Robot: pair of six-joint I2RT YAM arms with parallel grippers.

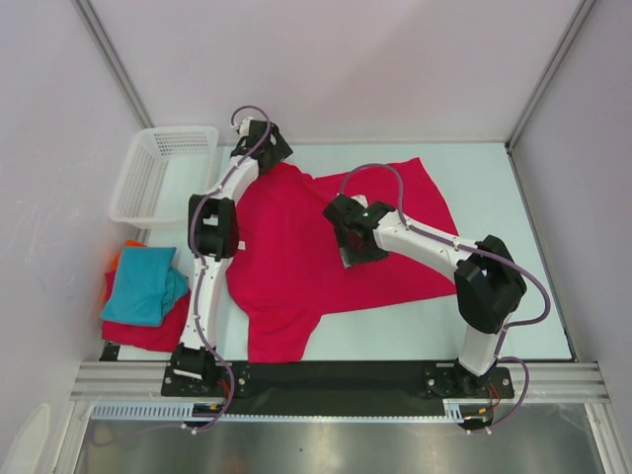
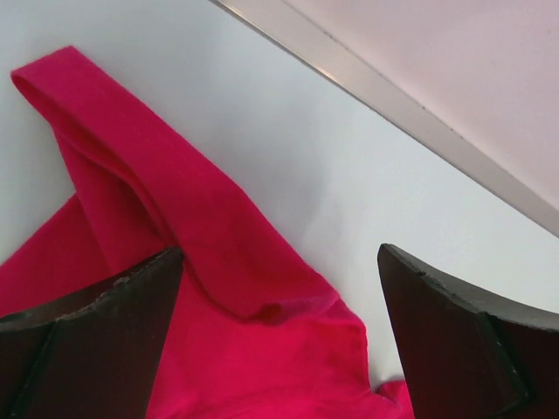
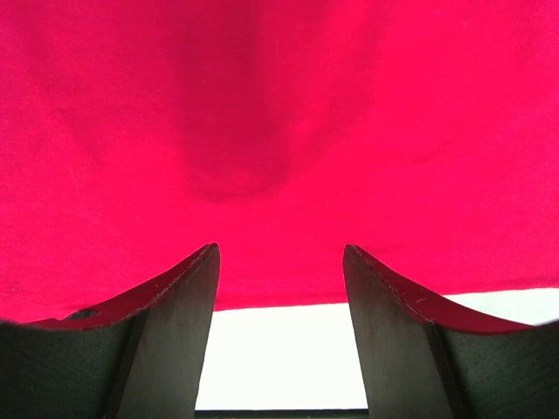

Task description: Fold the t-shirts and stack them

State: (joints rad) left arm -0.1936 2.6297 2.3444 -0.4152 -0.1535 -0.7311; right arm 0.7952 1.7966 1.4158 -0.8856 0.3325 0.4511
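Observation:
A large crimson t-shirt (image 1: 296, 247) lies spread out across the middle of the table. My left gripper (image 1: 267, 150) hangs over its far left corner, open. In the left wrist view its fingers stand wide apart (image 2: 279, 253) above a folded-over strip of the crimson cloth (image 2: 175, 218), gripping nothing. My right gripper (image 1: 346, 242) is over the middle of the shirt, open (image 3: 281, 249), with crimson cloth (image 3: 279, 113) ahead of the fingertips and a white surface between them. At the left edge a teal folded t-shirt (image 1: 143, 286) tops a red one (image 1: 148, 334), and orange cloth (image 1: 117, 259) peeks out behind.
A white mesh basket (image 1: 163, 173) stands at the far left corner of the table, close behind the folded stack. White walls and a metal frame rail (image 2: 393, 96) close in the table's far side. Bare table top (image 1: 494, 197) shows to the right of the shirt.

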